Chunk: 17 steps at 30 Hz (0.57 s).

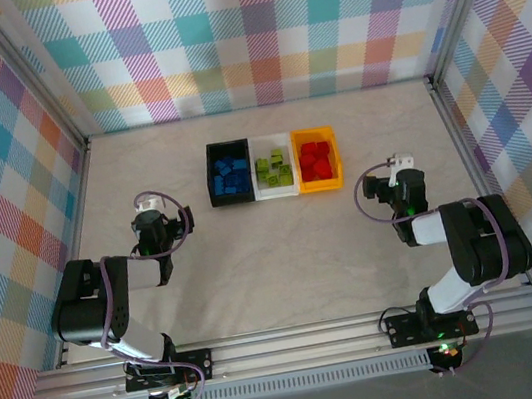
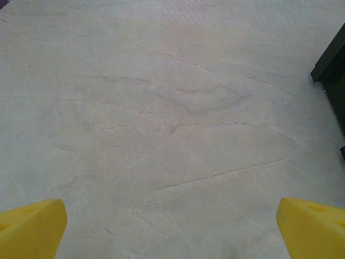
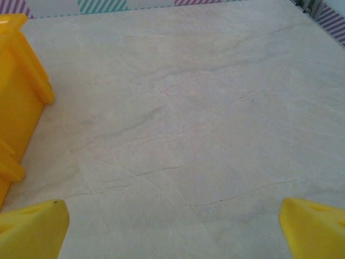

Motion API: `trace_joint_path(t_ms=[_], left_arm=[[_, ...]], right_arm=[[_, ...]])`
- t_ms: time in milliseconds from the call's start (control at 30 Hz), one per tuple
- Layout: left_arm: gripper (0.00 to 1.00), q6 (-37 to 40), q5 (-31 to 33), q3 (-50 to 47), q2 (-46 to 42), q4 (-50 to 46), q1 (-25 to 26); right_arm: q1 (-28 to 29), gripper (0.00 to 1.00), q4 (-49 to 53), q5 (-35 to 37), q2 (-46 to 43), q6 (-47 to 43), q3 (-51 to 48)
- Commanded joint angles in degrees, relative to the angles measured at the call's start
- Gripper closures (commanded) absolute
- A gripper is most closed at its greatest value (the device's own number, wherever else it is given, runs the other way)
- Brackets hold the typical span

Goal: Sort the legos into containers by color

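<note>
Checking the sort seems the only step left. From above, the blue legos [image 1: 232,174] lie in the black bin [image 1: 211,176], the green legos [image 1: 273,168] in the white bin [image 1: 277,195] and the red legos [image 1: 315,159] in the orange bin [image 1: 335,156], in a row on the bench [image 1: 275,259]. Both arms sit well apart from them.

At the left wrist, the left fingers [image 2: 32,229] spread wide and hold nothing, with the black bin's corner at the right edge.

At the right wrist, the right fingers [image 3: 32,229] are equally wide and empty. The orange bin stands near on the left, so any move should steer away from it.
</note>
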<state>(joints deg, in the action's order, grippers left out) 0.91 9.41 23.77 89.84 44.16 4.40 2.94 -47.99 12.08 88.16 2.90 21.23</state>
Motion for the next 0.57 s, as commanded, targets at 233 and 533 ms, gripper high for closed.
trace_joint_path(t_ms=[233, 533], left_arm=[[0.00, -0.05, -1.05, 0.05, -0.32, 2.27, -0.19], [0.00, -0.04, -0.99, 0.14, -0.28, 2.22, -0.18]], right_arm=[[-0.39, 0.00, -3.31, -0.65, -0.24, 0.18, 0.39], [-0.42, 0.00, -3.25, -0.69, -0.27, 0.11, 0.39]])
